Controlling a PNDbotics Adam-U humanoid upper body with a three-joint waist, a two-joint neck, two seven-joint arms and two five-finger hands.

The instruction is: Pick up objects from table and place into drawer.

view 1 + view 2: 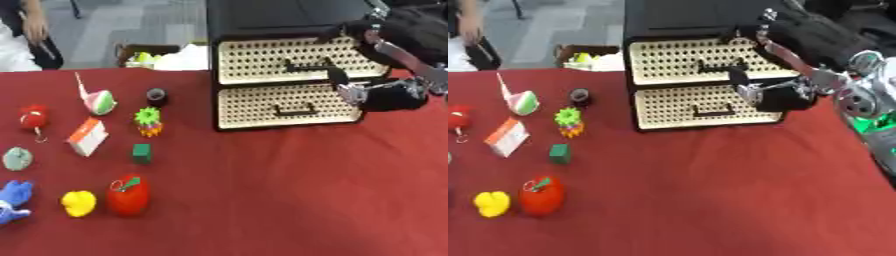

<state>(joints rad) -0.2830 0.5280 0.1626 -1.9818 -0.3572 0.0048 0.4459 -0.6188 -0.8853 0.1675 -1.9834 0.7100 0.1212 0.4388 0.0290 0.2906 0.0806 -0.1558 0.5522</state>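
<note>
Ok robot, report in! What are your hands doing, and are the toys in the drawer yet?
Right hand at the cream perforated drawer unit, by the top handle. Left hand out of view. Both drawers look shut. Toys, including the red tomato toy, untouched on the red tablecloth.

right arm reaching in, right hand [773,95] fingers open

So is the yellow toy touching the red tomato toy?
Apart. The left eye view shows a strip of red cloth between the yellow toy and the red tomato toy.
</note>
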